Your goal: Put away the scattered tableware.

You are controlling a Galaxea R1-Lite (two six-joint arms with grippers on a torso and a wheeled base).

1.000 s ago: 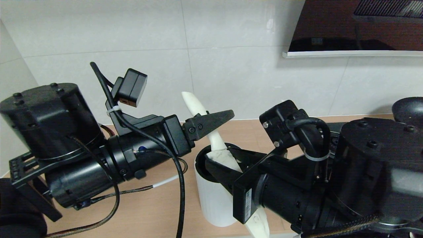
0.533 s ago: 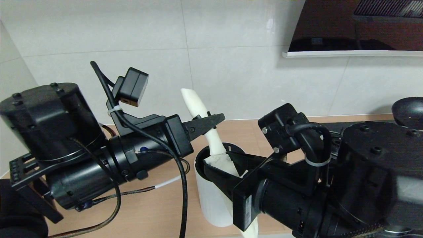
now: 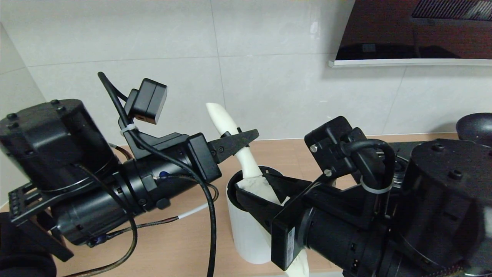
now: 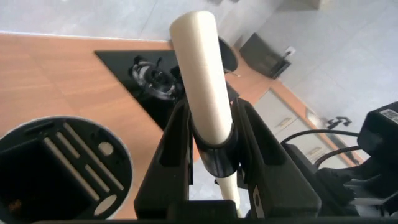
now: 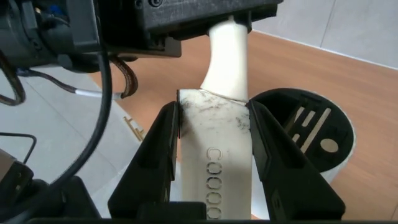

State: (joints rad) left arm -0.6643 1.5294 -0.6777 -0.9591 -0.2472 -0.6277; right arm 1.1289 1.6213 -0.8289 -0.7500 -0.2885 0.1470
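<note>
A white knife [image 3: 246,161] hangs tilted over a white cylindrical utensil holder [image 3: 246,234] with a black slotted insert, standing on the wooden counter. My left gripper [image 3: 236,139] is shut on the knife's cream handle [image 4: 205,93], just above the holder. My right gripper [image 3: 265,188] is shut on the wide marbled blade [image 5: 214,155] at the holder's mouth. The left wrist view has the left gripper [image 4: 214,146] around the handle, with the holder [image 4: 62,168] beside it. In the right wrist view the right gripper [image 5: 213,134] pinches the blade, with the holder [image 5: 311,124] to the right of it.
A black gas stove [image 4: 155,74] is set into the wooden counter [image 3: 173,246] to the right of the holder. A dark range hood [image 3: 415,34] hangs at the upper right. The tiled wall [image 3: 269,77] stands close behind.
The left gripper and the knife's handle have shifted slightly to the left. The right arm has shifted a little, still gripping the blade.
</note>
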